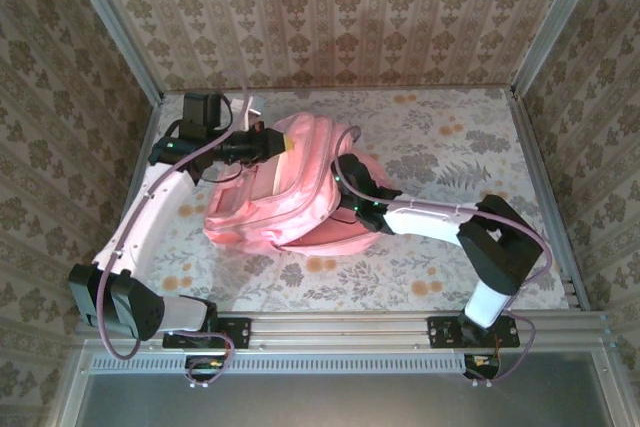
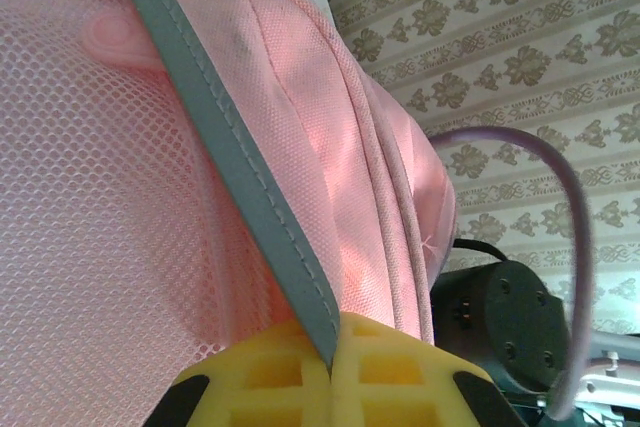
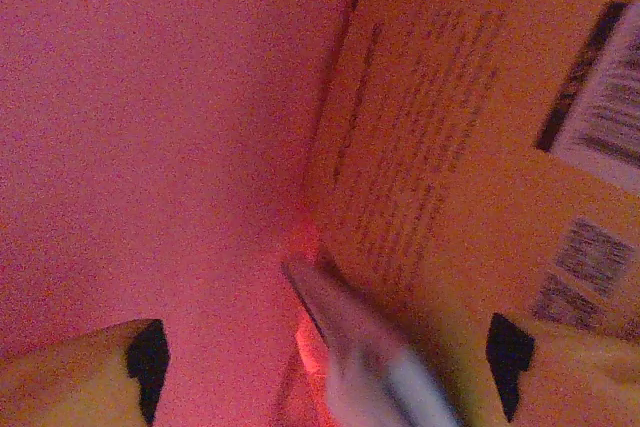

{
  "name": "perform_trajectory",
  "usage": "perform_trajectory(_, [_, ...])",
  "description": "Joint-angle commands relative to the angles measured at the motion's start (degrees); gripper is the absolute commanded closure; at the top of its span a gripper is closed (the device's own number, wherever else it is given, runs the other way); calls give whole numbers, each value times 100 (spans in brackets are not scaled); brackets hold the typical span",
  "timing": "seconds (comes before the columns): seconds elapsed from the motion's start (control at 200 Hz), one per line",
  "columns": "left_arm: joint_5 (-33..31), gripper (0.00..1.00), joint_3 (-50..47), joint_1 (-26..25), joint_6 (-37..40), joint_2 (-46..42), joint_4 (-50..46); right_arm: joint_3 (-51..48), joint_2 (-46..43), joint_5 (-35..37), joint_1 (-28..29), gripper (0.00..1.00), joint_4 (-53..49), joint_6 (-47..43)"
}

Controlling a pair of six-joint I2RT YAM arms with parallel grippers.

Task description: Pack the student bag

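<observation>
the student bag is lying in the middle of the table, its pink body slumped and its upper end turned to the far left. the left arm is reaching from the near left corner to that end, and the left gripper is sitting at the bag's top edge. in the left wrist view its yellow fingers are pressed together on a grey strip — a stitched band that is running down across the pink fabric, with pink mesh on one side and smoother pink cloth on the other. the strip is going right into the seam between the two fingers, so this gripper is pinching it.

the right arm is reaching from the near right corner, and the right gripper is sitting inside the bag's right side, where the fabric is folding around it. in the right wrist view everything is glowing pink-red. the fingers are standing well apart, one at each lower corner. between them a pale, blurred stick-like thing is lying — i cannot tell what it is. just beyond it a book is leaning beside the bag's inner wall, its orange cover showing lines of small print and barcodes.
</observation>
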Motion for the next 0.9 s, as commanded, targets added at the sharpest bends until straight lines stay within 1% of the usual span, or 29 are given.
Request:
perform_trajectory(0.0, [302,100,80,110,-75,-312,832,-87,-676,266,-38,9,-695,-698])
perform_trajectory(0.065, [287,100,51,114,-78,-323,845,-245,-921,393,-71,6,-903,-767])
perform_trajectory(0.225, [235,100,0,160,-80,-379,828,-641,-1613,537,-208,4,-1365,-1162])
perform_trajectory(0.3, [206,100,-53,181,-85,-422,828,-679,-2128,852,-226,1,-1970,-1541])
perform_trajectory(0.395, [190,100,-159,197,-107,-477,875,-702,-2567,1242,-334,0,-2747,-1994])
perform_trajectory(0.47, [189,100,-222,207,-94,-516,889,-719,-2820,1639,-552,1,-3372,-2213])
perform_trajectory(0.525, [180,100,-266,212,-87,-538,885,-811,-2985,1804,-826,2,-3728,-2278])
perform_trajectory(0.625, [172,100,-377,209,-73,-546,886,-1050,-3090,1473,-1419,3,-3917,-2553])
perform_trajectory(0.705, [167,100,-489,199,-59,-564,863,-1122,-2985,941,-1769,3,-3949,-2905])
perform_trajectory(0.81, [128,100,-679,168,-59,-608,912,-1015,-2645,300,-2018,3,-4054,-3275])
perform_trajectory(0.89, [100,100,-845,95,-42,-591,943,-905,-2367,-191,-2093,3,-4008,-3444])
